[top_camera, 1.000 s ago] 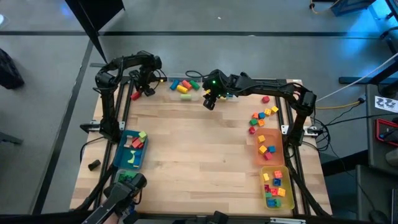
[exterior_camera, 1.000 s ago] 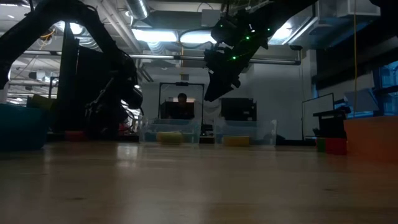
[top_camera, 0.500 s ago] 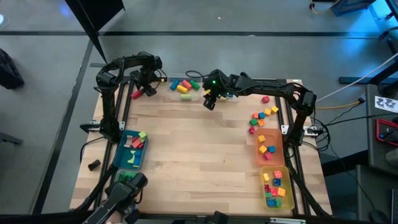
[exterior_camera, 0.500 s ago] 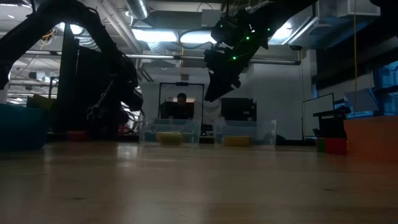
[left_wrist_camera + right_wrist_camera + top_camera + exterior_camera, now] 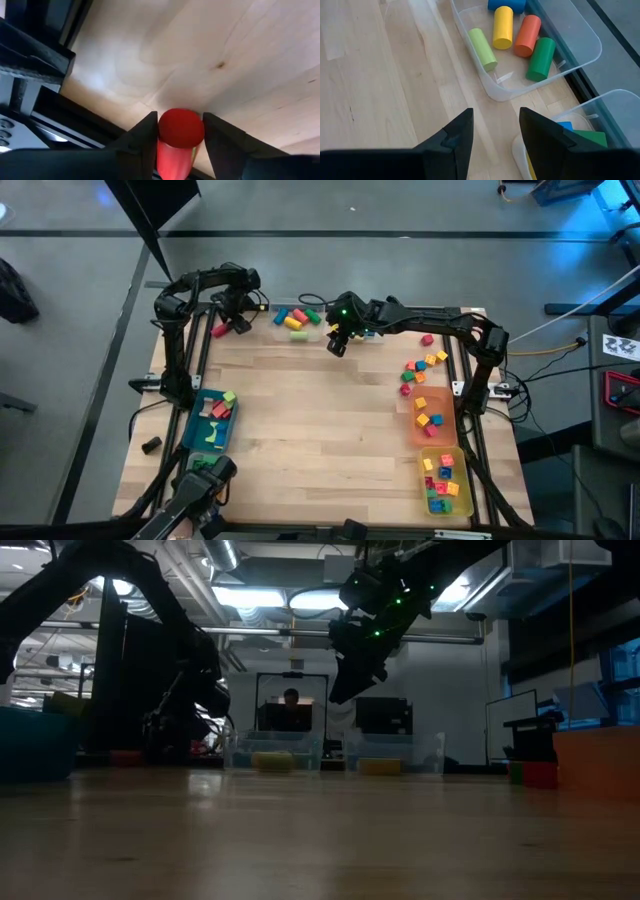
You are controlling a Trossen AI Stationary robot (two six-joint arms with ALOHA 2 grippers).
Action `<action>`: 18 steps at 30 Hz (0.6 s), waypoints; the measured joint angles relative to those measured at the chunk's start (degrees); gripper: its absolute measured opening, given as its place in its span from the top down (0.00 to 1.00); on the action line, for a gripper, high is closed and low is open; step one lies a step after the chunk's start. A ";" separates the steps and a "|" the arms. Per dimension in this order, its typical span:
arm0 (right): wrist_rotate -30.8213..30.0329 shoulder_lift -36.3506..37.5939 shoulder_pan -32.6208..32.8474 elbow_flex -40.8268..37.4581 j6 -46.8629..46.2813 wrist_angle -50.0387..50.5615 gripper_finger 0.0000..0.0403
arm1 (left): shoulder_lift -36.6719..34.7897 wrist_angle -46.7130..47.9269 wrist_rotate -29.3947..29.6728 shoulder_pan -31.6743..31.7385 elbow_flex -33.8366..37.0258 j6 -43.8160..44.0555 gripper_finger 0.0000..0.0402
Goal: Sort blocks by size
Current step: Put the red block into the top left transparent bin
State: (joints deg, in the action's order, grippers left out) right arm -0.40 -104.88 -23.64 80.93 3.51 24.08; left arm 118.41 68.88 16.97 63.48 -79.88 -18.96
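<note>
A red cylinder block lies at the table's far left corner, and in the high view it shows on only one side of my left gripper. That gripper is part open around it. My right gripper hangs open above the wood, near a clear bin that holds yellow, orange and two green cylinder blocks. Small cube blocks lie loose at the table's right side. My left gripper has the red cylinder's round sides between its two fingers, which slant steeply down over its length. The cylinder runs on past the fingertips, and its rounded end is low over the wood. The gripper hides whether it rests there.
The table's dark frame runs close beside the left gripper. A second clear bin stands next to the first. A blue bin is at the left, with an orange bin and a yellow bin at the right, all holding blocks.
</note>
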 joint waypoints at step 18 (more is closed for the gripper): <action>-0.02 0.00 0.00 0.00 0.01 0.07 0.60 | -0.13 3.09 0.16 0.00 -0.11 4.79 0.51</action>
State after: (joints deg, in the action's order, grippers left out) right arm -0.42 -104.88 -23.64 80.93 3.52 24.14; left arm 118.28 71.97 17.13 63.48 -79.99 -14.17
